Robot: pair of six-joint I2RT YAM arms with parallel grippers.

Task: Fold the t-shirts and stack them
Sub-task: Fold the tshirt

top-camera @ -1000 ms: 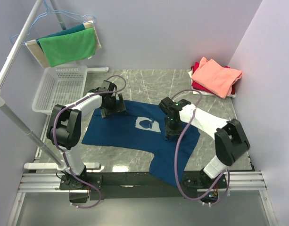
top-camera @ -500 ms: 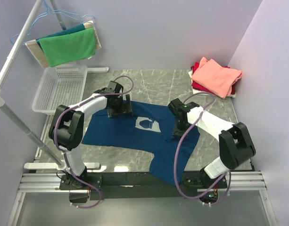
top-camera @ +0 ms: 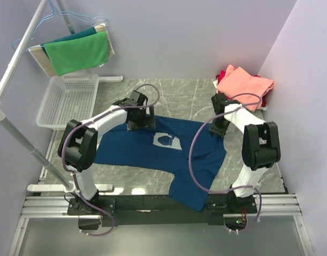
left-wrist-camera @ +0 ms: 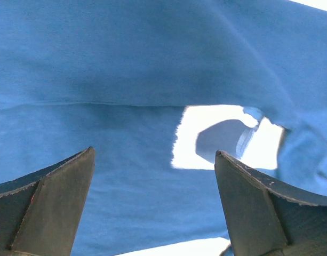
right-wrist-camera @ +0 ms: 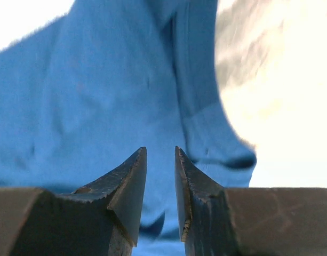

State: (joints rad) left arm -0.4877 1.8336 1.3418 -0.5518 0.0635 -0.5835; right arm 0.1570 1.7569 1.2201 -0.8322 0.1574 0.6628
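After shifting right | left end effector (left-wrist-camera: 153, 152) wide | right end effector (right-wrist-camera: 160, 151) narrow | navy t-shirt (top-camera: 147, 152) below

We are swinging the left fingers (left-wrist-camera: 46, 213) along the far edge of the navy t-shirt (top-camera: 131, 152), and they are closing in on the chest print (top-camera: 166, 141) from its far-left side, sitting nearer to it than a second ago. We are drawing the right fingers (right-wrist-camera: 120, 192) away from the chest print. A second ago they were just beside its right edge, and now they are travelling right of it and farther back, reaching the t-shirt's right border. The right arm (top-camera: 239, 114) is folding back with them, leaving the print's near-right side.
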